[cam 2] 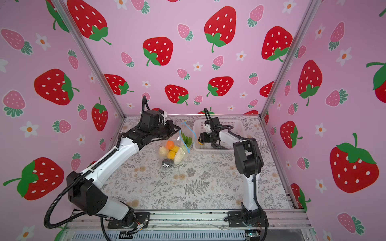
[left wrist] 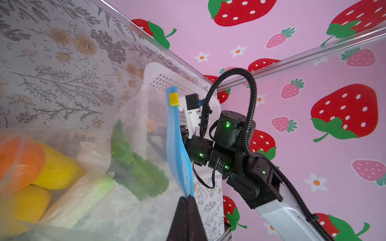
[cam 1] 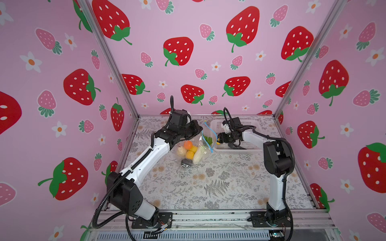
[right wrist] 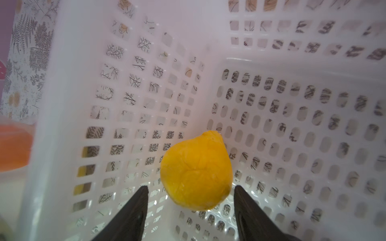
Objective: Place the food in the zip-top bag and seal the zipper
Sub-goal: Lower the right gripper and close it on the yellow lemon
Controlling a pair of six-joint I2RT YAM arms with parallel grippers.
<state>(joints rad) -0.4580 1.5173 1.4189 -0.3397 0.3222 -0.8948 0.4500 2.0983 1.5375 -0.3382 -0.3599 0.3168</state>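
Tabletop (cam 1: 208,183) bag (left wrist: 133,208) holds food (cam 1: 188,144); left end effector (left wrist: 188,198) pinches zipper (left wrist: 176,137), right end effector (right wrist: 190,187) wide around basket's (right wrist: 292,73) fruit (right wrist: 196,171).

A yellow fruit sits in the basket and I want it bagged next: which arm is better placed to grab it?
Right. The right pincer stands open inside the basket with the yellow fruit between the tips; the left pincer is shut on the zipper of the bag.
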